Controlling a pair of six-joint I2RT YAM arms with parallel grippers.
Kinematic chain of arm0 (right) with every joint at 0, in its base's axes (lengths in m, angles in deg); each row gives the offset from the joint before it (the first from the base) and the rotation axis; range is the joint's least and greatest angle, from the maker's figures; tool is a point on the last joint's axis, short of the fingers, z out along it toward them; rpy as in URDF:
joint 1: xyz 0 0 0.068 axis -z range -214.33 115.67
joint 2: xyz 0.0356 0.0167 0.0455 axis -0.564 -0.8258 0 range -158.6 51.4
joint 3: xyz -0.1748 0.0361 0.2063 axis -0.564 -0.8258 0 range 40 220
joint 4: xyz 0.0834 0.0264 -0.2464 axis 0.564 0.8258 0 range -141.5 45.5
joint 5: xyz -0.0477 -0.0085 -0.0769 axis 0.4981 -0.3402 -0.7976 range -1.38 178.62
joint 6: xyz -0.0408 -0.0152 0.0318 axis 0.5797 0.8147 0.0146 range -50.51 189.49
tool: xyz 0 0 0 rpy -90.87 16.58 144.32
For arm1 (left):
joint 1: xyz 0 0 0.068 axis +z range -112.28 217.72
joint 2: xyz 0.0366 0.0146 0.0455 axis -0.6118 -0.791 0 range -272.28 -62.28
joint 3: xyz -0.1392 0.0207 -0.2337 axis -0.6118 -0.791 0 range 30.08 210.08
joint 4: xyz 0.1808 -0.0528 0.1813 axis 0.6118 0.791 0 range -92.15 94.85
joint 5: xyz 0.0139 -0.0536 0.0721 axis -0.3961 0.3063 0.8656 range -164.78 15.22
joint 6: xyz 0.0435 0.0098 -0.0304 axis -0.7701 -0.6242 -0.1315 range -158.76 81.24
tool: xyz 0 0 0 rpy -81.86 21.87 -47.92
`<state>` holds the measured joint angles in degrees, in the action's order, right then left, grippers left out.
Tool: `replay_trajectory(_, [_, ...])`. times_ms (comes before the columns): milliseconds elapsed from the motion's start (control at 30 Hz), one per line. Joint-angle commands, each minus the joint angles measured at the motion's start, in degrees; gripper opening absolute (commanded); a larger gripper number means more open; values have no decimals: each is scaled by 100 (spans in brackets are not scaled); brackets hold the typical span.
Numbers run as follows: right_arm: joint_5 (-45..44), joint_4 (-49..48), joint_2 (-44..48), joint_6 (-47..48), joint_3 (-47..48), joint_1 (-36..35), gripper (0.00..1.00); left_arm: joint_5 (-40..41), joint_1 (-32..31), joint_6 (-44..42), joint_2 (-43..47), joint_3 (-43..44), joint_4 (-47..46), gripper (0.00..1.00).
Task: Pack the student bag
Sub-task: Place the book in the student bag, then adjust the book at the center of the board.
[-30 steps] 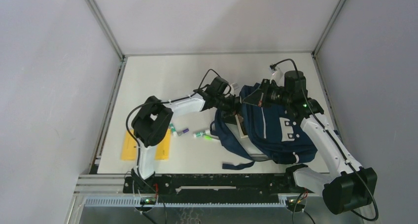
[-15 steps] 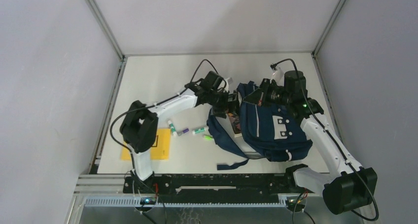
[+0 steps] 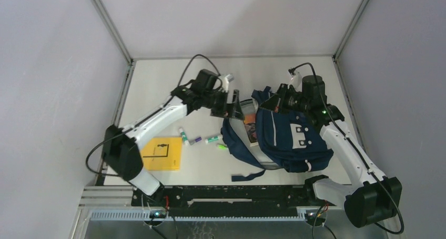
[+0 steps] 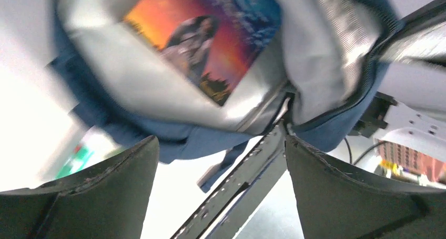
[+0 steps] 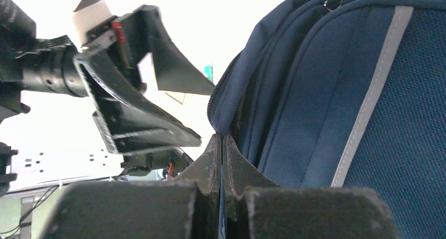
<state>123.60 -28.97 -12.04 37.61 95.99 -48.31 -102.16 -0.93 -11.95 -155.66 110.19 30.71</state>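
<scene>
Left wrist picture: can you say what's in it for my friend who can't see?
The navy student bag gapes open, and a book with an orange sunset cover lies inside against its grey lining. Below, the left gripper stands wide open, holding nothing.

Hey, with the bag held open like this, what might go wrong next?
The right end effector pinches only the thin rim of the student bag; if the fabric slips, the mouth may sag shut. The book lies near the opening and might slide out. The open left end effector hangs close to that rim and could snag it on its next pass.
</scene>
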Motion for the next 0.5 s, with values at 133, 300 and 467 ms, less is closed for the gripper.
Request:
replay_trajectory(133, [-1633,157,-526,588,77,-791,0,1655,1355,260,2344,-1995,260,99])
replay_trajectory(300, [-2062,-94,-1206,616,-14,-1218,0,2673,1940,382,3311,-2992,541,100])
replay_trajectory(467, [-2173,-377,-1703,580,-38,-1292,0,3552,1971,594,3553,-3458,732,100])
